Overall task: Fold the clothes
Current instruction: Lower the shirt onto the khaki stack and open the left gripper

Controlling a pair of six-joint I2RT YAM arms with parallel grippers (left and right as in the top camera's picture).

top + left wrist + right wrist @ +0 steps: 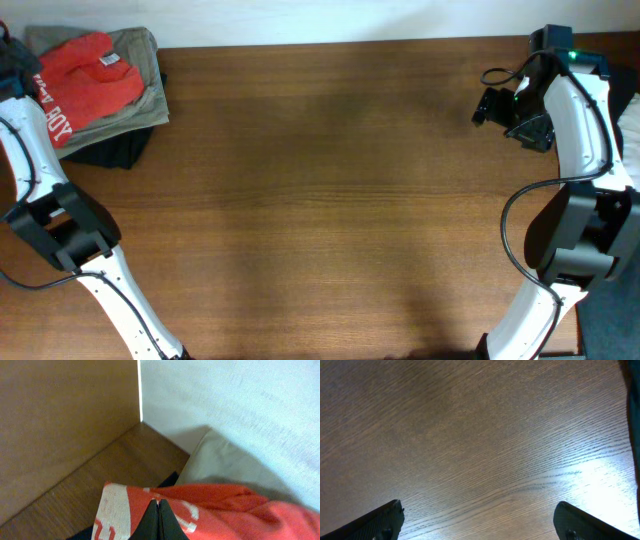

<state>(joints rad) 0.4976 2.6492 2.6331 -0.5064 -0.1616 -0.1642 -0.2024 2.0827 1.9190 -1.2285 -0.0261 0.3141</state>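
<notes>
The clothes, a red-orange T-shirt with white lettering, lie crumpled on top of a pile at the table's far left corner. My left gripper is at the shirt's left edge. In the left wrist view its fingertips are pressed together into the red cloth beside a white printed patch; the left gripper is shut on the shirt. My right gripper hangs open at the far right, over bare wood. The right wrist view shows that gripper spread wide with nothing between its fingers.
A khaki-olive folded garment lies under the shirt, and a black garment sticks out below it. A white wall rises right behind the pile. The brown wooden table stretches between the two arms.
</notes>
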